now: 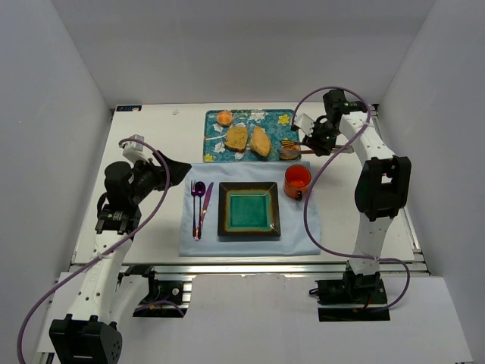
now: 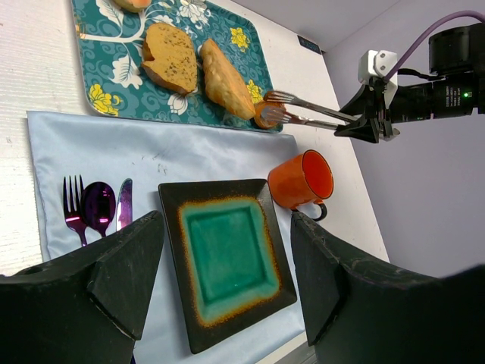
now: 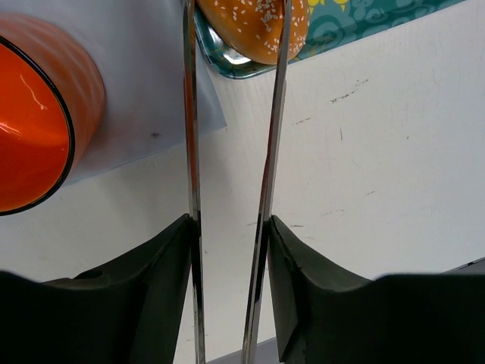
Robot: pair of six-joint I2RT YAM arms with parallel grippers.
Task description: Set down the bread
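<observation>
At tray [image 3: 364,19] corner, bread [image 3: 254,26] cropped between tongs [image 3: 267,174], right jaws clenching tongs, left jaws released

No writing, label or number can be read anywhere.

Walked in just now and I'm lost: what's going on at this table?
The right gripper holds metal tongs, whose tips flank the bread, a small seeded bun on the corner of the floral tray beside the orange mug. The left gripper hangs open by the blue placemat, holding nothing. The green plate is bare.
</observation>
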